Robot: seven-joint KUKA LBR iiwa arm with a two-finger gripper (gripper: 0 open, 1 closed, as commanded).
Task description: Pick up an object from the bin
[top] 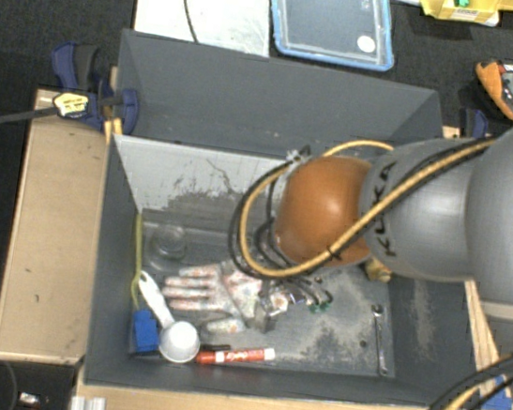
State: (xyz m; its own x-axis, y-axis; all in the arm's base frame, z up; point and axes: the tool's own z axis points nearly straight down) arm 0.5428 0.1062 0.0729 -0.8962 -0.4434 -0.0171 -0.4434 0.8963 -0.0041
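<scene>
The pincer (270, 307) hangs low at the centre of the bin (341, 346); whether it is open, I cannot tell. A pale hand-shaped thing (199, 294) lies just left, long axis left-to-right.

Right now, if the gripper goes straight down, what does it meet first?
Probably the right end of the pale hand-shaped thing, lying under the gripper; depth is unclear. The red marker lies off that line.
</scene>
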